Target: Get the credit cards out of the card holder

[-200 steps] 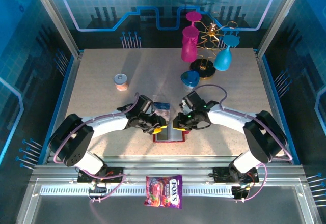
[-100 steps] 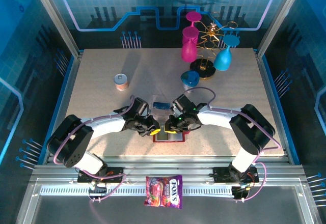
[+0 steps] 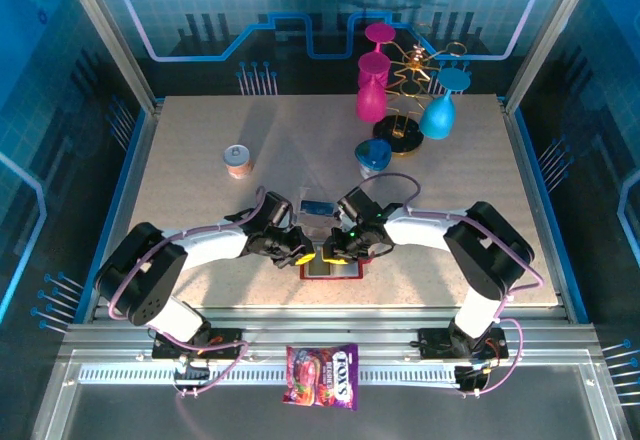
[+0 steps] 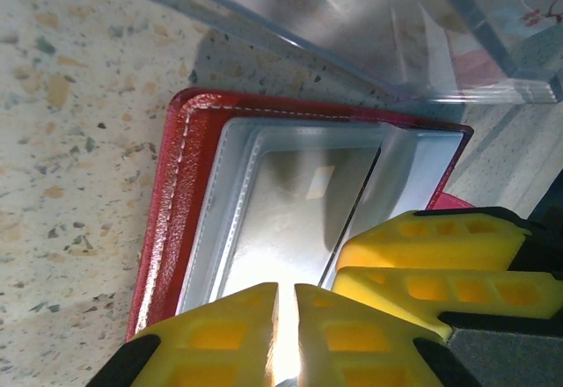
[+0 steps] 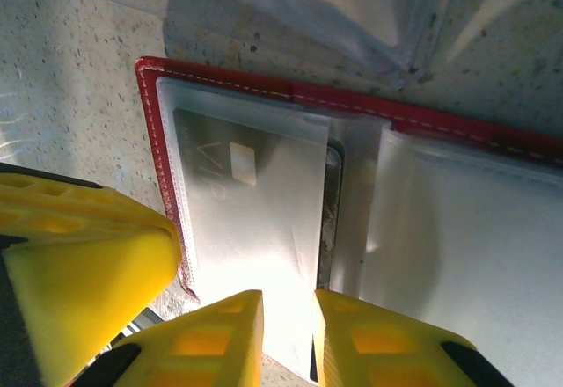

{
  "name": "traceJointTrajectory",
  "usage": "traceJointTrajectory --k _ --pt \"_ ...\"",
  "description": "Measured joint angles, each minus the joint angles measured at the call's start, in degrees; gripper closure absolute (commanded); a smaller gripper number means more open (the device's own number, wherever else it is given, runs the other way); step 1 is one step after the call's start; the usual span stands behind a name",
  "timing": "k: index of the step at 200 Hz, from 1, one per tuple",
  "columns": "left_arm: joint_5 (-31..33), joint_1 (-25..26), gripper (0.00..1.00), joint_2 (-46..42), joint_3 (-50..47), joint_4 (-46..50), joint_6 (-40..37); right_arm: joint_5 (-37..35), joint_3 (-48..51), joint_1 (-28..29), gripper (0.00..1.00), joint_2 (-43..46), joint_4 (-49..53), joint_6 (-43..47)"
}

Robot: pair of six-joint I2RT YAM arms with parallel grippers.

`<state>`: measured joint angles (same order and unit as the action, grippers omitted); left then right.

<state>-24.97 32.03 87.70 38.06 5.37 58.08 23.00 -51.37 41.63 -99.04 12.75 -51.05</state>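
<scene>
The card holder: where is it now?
Top view: the card holder lies open at the near middle of the table, under the left hand and right hand, before the clear tray.

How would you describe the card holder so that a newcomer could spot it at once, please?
On the speckled table, look near the front edge, straight beyond the candy bag on the rail. The card holder lies open and flat there. Its dark red cover and greyish clear pockets set it apart from the colourless clear tray just behind it.
</scene>
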Motion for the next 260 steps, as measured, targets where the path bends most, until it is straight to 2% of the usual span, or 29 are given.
traceJointTrajectory --k 120,260 --pt "0.09 0.00 0.87 0.50 -0.55 1.01 -1.68 -0.07 -0.50 0.00 0.71 -0.72 -0.09 0.33" --pt "0.07 -0.04 0.87 1.46 -0.55 1.20 -2.71 -2.49 -2.49 0.00 0.69 -0.72 4.81 2.60"
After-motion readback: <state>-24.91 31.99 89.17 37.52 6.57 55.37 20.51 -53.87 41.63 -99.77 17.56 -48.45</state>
